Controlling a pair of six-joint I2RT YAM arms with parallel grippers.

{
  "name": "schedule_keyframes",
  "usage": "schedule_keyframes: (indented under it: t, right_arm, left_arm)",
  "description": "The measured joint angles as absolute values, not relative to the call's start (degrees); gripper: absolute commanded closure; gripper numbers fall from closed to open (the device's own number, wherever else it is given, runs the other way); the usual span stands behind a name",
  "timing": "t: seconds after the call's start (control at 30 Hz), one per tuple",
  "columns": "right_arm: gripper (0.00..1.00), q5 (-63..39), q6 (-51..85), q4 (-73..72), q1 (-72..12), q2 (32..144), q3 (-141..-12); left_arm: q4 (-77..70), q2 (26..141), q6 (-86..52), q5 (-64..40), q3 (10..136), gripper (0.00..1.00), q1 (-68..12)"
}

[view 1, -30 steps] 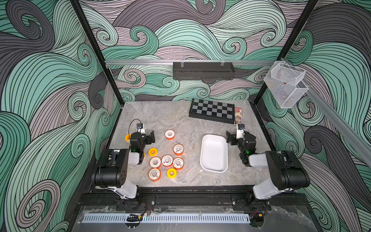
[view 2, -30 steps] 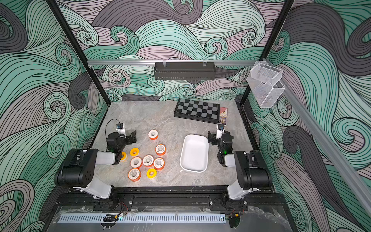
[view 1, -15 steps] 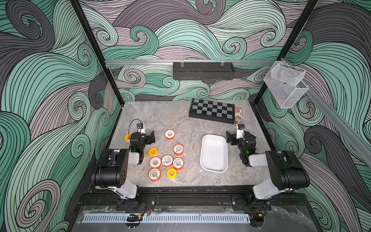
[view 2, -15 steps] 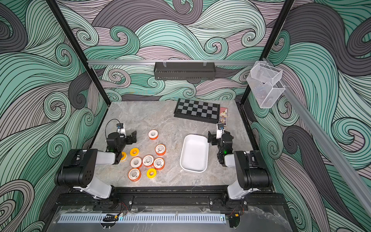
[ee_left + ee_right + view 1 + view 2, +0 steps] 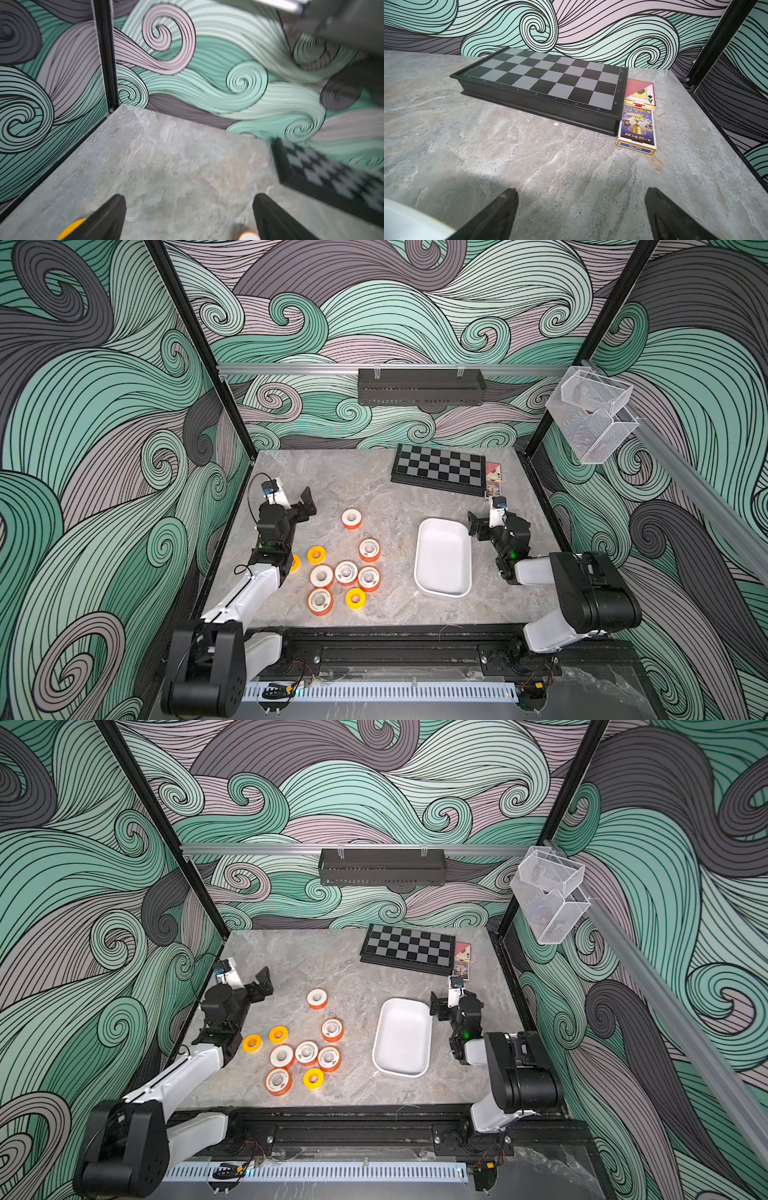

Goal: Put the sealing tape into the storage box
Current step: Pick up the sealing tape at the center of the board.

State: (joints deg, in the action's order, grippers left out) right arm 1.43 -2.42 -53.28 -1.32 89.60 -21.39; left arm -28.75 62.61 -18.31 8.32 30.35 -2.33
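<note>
Several sealing tape spools lie left of centre in both top views: orange-rimmed ones (image 5: 346, 572) (image 5: 306, 1052), yellow ones (image 5: 355, 598), and a lone orange-rimmed one (image 5: 351, 518) farther back. The white storage box (image 5: 443, 558) (image 5: 402, 1038) (image 5: 402, 223) sits empty to their right. My left gripper (image 5: 296, 501) (image 5: 248, 975) (image 5: 189, 196) hangs open above the table, behind the cluster, holding nothing. In the left wrist view a yellow spool (image 5: 71, 227) peeks past one finger. My right gripper (image 5: 482, 516) (image 5: 581, 189) is open and empty beside the box's far right corner.
A chessboard (image 5: 438, 468) (image 5: 548, 81) lies at the back right with two card packs (image 5: 493, 483) (image 5: 636, 128) beside it. A black perforated bin (image 5: 419, 387) hangs on the back rail. Clear mesh baskets (image 5: 590, 414) hang on the right rail.
The left arm has unfolded in the last half second: its elbow swung up and back toward the front rail, and the gripper rose. The right arm, spools and box have not moved.
</note>
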Motion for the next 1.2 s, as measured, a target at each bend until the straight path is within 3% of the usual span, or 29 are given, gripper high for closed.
schedule_keyframes:
  t: [0.13, 0.23, 0.3, 0.4, 0.53, 0.67, 0.87, 1.2]
  right_arm:
    - [0.01, 4.95, -2.20, -50.54, -2.04, 87.31, -21.39]
    - [0.01, 8.03, -0.71, -43.44, -2.98, 78.08, -21.56]
    - [0.01, 10.81, 7.79, -37.85, -3.16, 68.53, -22.11]
    - [0.01, 9.96, 19.62, -28.86, -0.89, 56.31, -24.03]
    - [0.01, 6.66, 27.55, -14.15, -1.65, 48.40, -28.12]
    - [0.03, 4.34, 29.93, -2.72, -7.46, 43.75, -27.20]
    - [0.04, 4.36, 30.26, 3.33, -15.53, 36.42, -19.86]
    - [0.02, 6.74, 30.22, 1.58, -21.10, 43.35, -18.48]
  left_arm:
    - [-22.35, 59.77, -29.32, 9.78, 30.76, 0.01, -2.33]
    - [-17.50, 60.40, -32.71, 7.22, 29.85, 0.01, -2.24]
    - [-14.15, 62.61, -33.23, 3.49, 30.98, 0.03, -2.87]
    - [-4.51, 69.06, -32.82, 0.99, 39.13, 0.04, -7.05]
    - [9.41, 80.03, -31.64, -1.23, 55.88, 0.10, -12.78]
    - [20.99, 91.50, -30.79, -4.78, 68.99, 0.10, -15.38]
    - [38.44, 105.45, -27.70, -4.27, 82.26, 0.08, -19.27]
    - [51.27, 116.31, -23.07, -1.39, 91.44, 0.02, -21.45]
